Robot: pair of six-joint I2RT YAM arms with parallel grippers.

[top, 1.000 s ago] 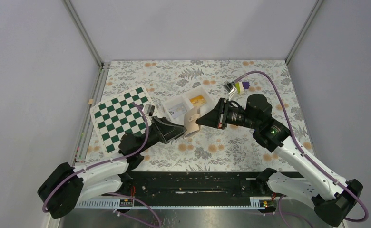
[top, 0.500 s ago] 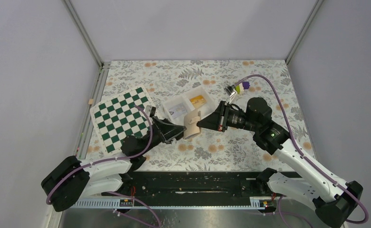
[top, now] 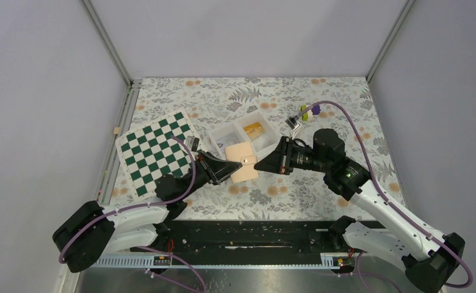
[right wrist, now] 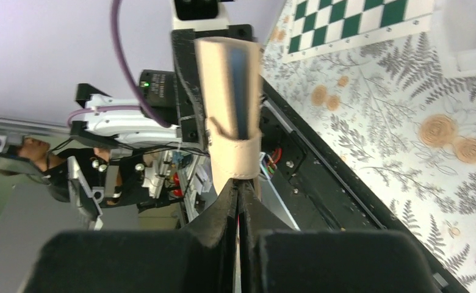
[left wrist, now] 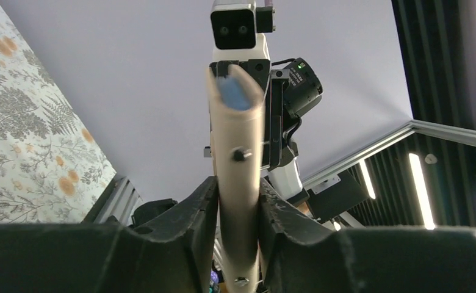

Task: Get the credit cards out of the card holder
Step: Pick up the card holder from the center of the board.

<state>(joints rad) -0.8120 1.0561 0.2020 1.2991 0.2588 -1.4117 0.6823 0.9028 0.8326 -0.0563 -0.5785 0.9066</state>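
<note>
Above the surface (top: 321,104), the card holder (top: 243,169) is clenched by the left end effector (top: 228,168) at 9 o'clock, the right end effector (top: 259,165) at 3; for opening, its panels likely must be parted next

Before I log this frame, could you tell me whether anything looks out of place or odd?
The card holder is pinched between the left tool and right tool, and in the right wrist view its free end bows into a curl instead of lying flat. The chequered board lies askew on the table.
</note>
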